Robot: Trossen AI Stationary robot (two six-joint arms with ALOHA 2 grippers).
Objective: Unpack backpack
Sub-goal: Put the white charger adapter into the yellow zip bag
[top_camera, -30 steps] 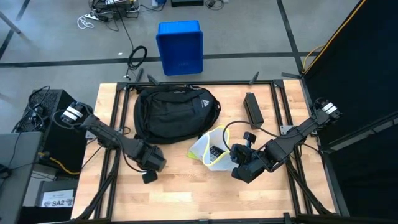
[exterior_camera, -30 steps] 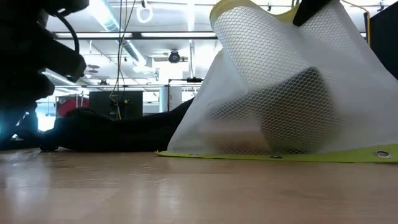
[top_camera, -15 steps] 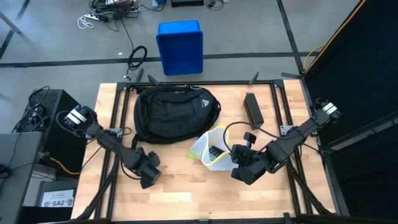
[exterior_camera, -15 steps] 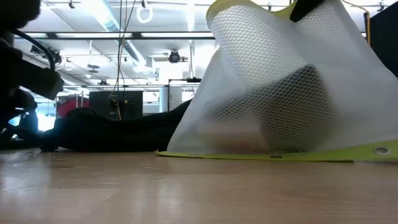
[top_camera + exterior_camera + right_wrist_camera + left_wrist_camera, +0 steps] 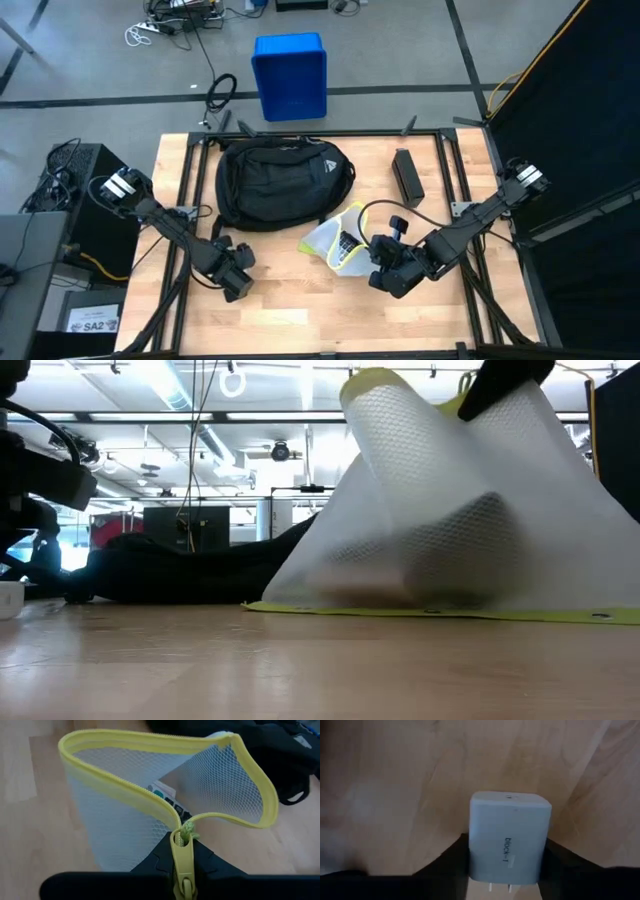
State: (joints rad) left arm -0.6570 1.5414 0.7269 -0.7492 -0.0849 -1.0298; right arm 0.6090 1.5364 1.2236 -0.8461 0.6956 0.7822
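Backpack (image 5: 280,183), big and black, lies flat at the back of the wooden bench (image 5: 300,315). The right gripper (image 5: 378,262) has its jaws shut on the yellow zip edge of a white mesh pouch (image 5: 340,240), just in front of the backpack. The left gripper (image 5: 238,283) is low near the bench's left edge, its jaws around a small white charger block (image 5: 507,842).

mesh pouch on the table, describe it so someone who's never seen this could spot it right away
Start at the black backpack at the back of the wooden table. In front of its right corner sits the mesh pouch, held at its zip end by the right gripper. It is the only see-through white thing, edged with a yellow zip.
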